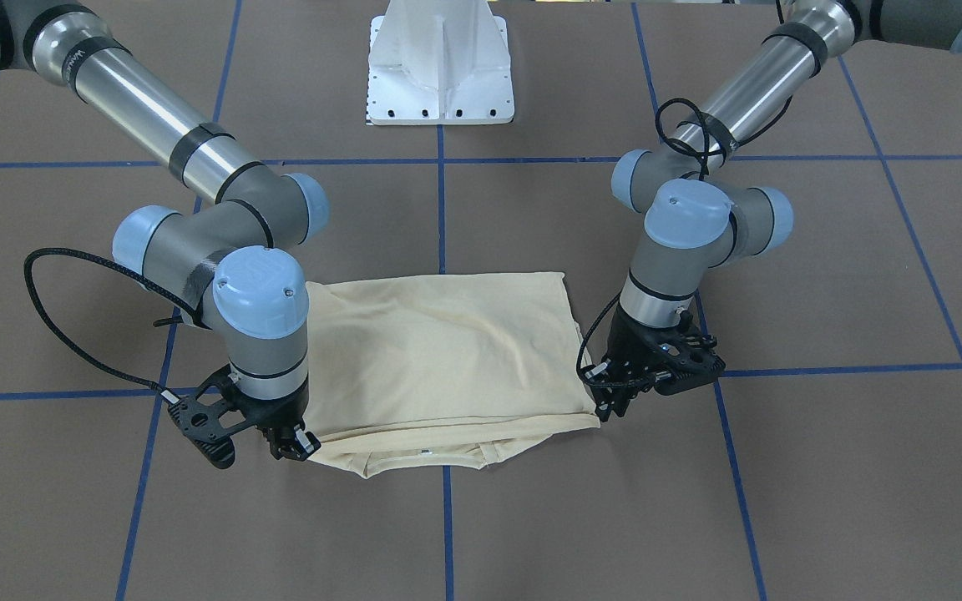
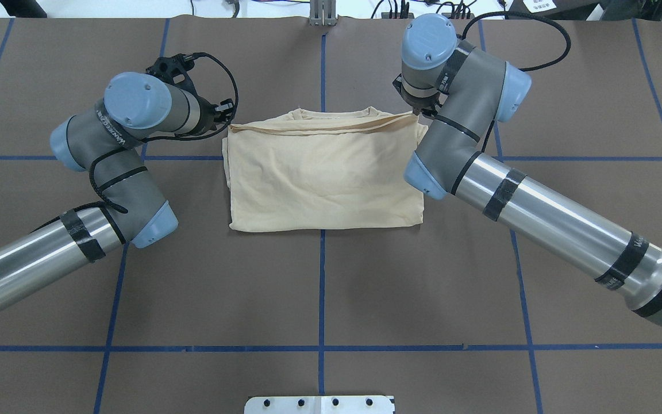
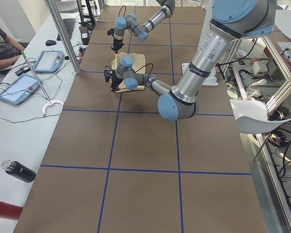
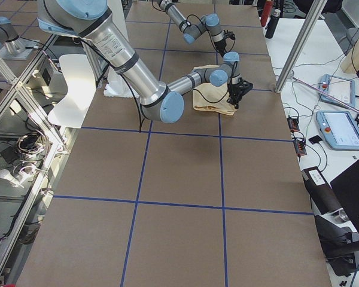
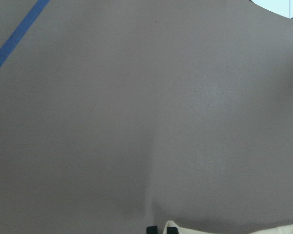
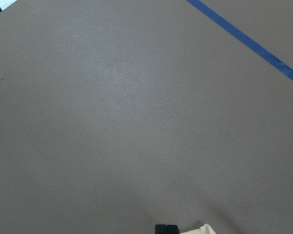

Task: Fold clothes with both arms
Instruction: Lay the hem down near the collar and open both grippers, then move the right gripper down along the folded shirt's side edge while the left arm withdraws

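folding nearly done | shirt [image 1: 448, 351] lies mid-surface [image 1: 698, 501] as a flat rectangle, neckline at its far edge | left pincer [image 1: 610, 405] opening at a far corner, right pincer appears closed on the other | left: release, perhaps one more fold

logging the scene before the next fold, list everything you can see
table: one, brown with blue tape grid
shirt: one, cream-yellow, folded at table centre, neckline away from robot
pedestal base: one, white, robot-side table edge
side bench: one, white, along the table
tablets: two, blue-edged, on bench
black bottle: one, on bench
red bottle: one, beside it
person: one, at bench
left arm, right arm: silver-grey, flanking shirt
left gripper: black, opening at shirt corner
right gripper: black, shut on opposite corner
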Robot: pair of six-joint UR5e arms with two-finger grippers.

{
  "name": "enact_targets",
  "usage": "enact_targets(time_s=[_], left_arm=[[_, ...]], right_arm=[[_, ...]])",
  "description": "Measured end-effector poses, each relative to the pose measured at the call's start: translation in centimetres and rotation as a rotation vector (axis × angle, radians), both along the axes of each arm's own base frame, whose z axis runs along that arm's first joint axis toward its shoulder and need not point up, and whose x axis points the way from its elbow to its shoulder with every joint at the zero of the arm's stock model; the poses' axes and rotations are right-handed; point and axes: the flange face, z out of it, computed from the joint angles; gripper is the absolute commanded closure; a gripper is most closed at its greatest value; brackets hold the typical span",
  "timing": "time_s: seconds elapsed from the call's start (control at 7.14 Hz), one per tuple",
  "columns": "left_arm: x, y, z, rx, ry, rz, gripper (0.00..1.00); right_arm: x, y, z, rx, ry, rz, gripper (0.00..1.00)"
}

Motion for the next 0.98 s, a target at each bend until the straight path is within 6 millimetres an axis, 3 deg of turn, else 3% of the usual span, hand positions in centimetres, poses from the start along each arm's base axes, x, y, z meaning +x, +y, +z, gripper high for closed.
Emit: enact_targets(time_s=[0.28,0.42,0.7,0.84,0.98], left_arm=[[-1.9,-0.6,-1.4,0.045,0.043,-0.003,0.50],[-3.3,-0.6,-2.2,0.053,0.070,0.008,0.50],[-6.6,0.8,-2.9,0.064,0.120,0.044,0.50],[-7.4,1.4,-2.6,0.072,0.125,0.052,0.50],[-7.8,1.7,-2.3,0.079,0.121,0.057,0.50]], right_arm=[[1.6,-0.2,-1.6,0.018,-0.054,0.008,0.34],[3.5,0.8,-1.9,0.015,-0.104,-0.004,0.29],[8.6,6.8,0.7,0.014,-0.188,-0.030,0.20],[9.6,10.2,1.6,-0.011,-0.220,-0.018,0.20],[8.8,13.5,1.4,-0.051,-0.256,0.014,0.20]])
